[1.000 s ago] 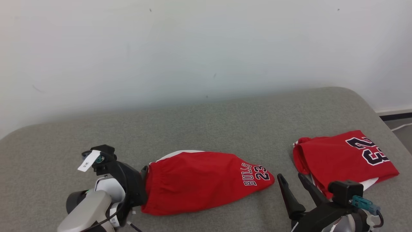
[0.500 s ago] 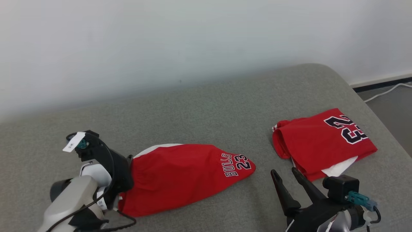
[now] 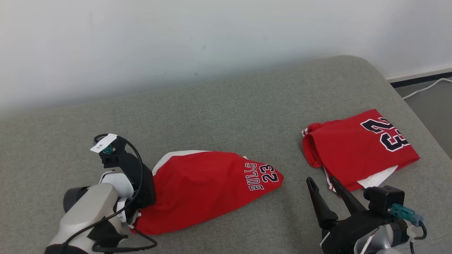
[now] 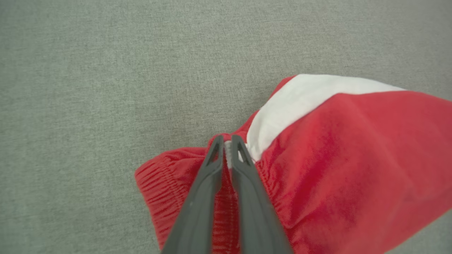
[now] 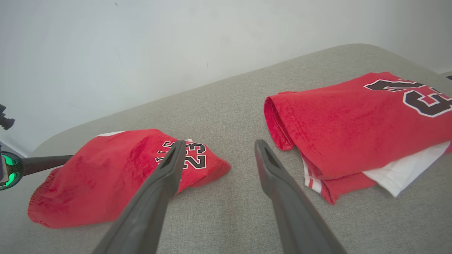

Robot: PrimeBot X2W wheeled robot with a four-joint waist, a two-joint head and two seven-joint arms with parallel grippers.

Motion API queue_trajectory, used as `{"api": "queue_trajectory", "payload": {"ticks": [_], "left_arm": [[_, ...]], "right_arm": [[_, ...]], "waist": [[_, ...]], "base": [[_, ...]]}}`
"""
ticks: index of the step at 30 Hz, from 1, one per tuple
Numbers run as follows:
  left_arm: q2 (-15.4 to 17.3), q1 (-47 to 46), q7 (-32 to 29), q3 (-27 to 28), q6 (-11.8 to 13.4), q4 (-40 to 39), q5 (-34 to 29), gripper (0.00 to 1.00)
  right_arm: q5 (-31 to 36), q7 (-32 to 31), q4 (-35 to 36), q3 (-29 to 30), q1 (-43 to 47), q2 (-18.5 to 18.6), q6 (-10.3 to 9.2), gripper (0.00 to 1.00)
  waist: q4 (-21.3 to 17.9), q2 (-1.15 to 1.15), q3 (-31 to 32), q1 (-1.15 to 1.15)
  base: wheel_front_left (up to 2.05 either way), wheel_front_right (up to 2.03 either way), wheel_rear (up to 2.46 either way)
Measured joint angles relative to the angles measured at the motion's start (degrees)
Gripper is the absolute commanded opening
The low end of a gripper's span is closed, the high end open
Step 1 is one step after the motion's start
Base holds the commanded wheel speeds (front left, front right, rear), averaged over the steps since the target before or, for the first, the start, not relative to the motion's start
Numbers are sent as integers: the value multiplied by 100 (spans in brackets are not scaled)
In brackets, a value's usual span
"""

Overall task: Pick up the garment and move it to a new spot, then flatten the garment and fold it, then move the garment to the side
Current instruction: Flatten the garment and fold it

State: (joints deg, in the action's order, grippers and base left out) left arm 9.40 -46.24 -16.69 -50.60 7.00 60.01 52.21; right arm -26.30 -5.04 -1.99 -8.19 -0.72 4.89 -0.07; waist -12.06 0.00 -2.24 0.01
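The red shorts (image 3: 197, 190) are showing smooth, faintly sheeny cloth, ribbed at the waistband. The grey surface (image 3: 226, 116) is looking matt and woven. The left tool (image 4: 227, 141) is looking like matt dark plastic.

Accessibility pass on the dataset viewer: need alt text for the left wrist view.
The left pincer, its two dark fingers nearly together, pinches the elastic waistband of the red shorts, beside their white panel. The shorts lie on a grey fabric surface.

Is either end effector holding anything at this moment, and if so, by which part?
The left end effector is shut on the red shorts, pinching the edge of their elastic waistband. The right end effector is open and holds nothing.
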Motion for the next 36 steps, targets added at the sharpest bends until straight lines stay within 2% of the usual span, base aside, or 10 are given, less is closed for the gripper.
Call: {"api": "queue_trajectory", "payload": {"ticks": [8, 9, 10, 23, 24, 27, 36], "left_arm": [[21, -2, -102, 1, -54, 25, 9, 0], [20, -1, -120, 12, -54, 27, 11, 42], [14, 0, -141, 22, -54, 29, 21, 100], [-43, 16, -401, 45, -105, 41, 177, 100], [-44, 20, -430, 30, -133, 43, 177, 86], [-56, 29, -520, 5, -224, 36, 187, 0], [-42, -1, -255, 24, -311, -98, 181, 0]], "right_arm": [[0, 0, -92, -77, -98, -12, 0, 100], [0, 0, -105, -87, -98, -16, 0, 100], [0, 0, -114, -92, -98, -15, 0, 100], [0, 1, -134, -110, -97, -14, 0, 100], [0, 1, -137, -109, -97, -14, 0, 100], [0, 2, -147, -109, -97, -14, 0, 100], [0, 9, -178, -132, -98, -15, 0, 100]], "waist": [[182, 0, 120, 0], [191, 0, 131, -1], [197, 0, 139, -1], [147, 0, 165, 0], [143, 0, 167, -1], [135, 0, 176, 0], [120, 0, 217, 0]], "base": [[0, 0, 0], [0, 0, 0], [0, 0, 0], [0, 0, 0], [0, 0, 0], [0, 0, 0], [0, 0, 0]]}}
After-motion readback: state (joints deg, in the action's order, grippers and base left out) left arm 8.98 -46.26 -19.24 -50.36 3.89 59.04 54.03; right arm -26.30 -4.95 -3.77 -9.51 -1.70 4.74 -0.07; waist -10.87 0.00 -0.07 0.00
